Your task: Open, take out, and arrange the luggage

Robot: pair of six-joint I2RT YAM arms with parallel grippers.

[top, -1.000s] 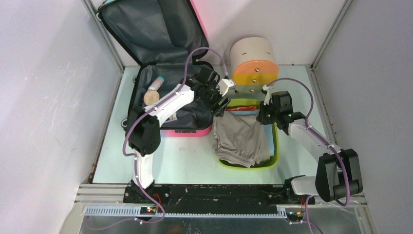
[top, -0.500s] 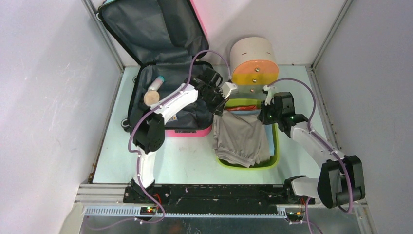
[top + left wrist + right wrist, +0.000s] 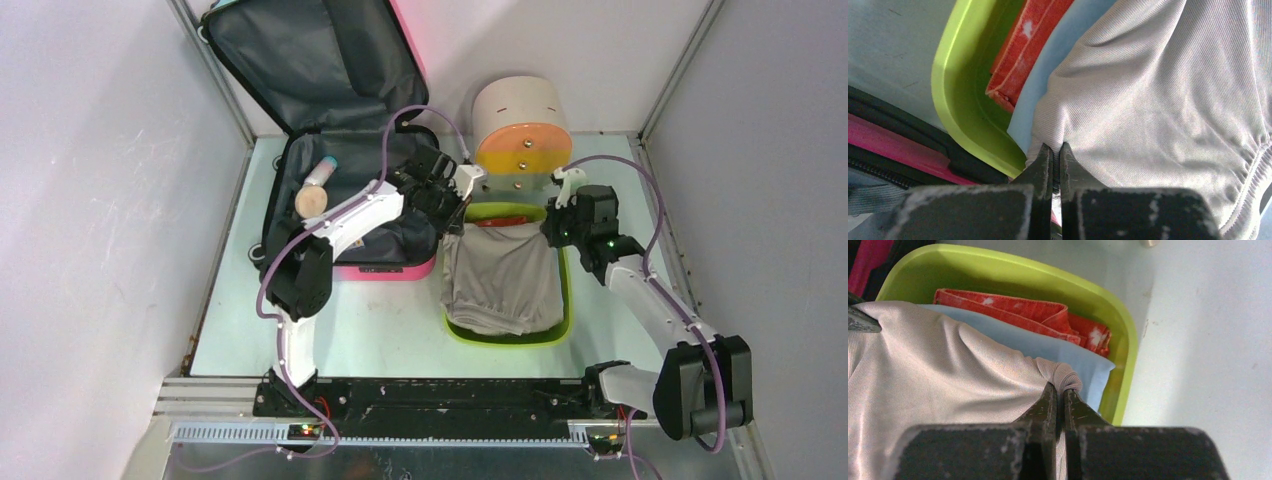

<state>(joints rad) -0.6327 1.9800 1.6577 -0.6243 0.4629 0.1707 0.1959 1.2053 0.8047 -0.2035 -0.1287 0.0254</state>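
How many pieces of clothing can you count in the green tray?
3. A grey garment lies on top, a blue cloth sits under it, and an orange cloth shows at the far end of the tray. More may be hidden below.

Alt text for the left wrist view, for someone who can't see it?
The left gripper is shut on a fold of a beige ribbed garment piled with a light-blue cloth and an orange-red cloth in a lime-green plastic tray, beside the pink suitcase.
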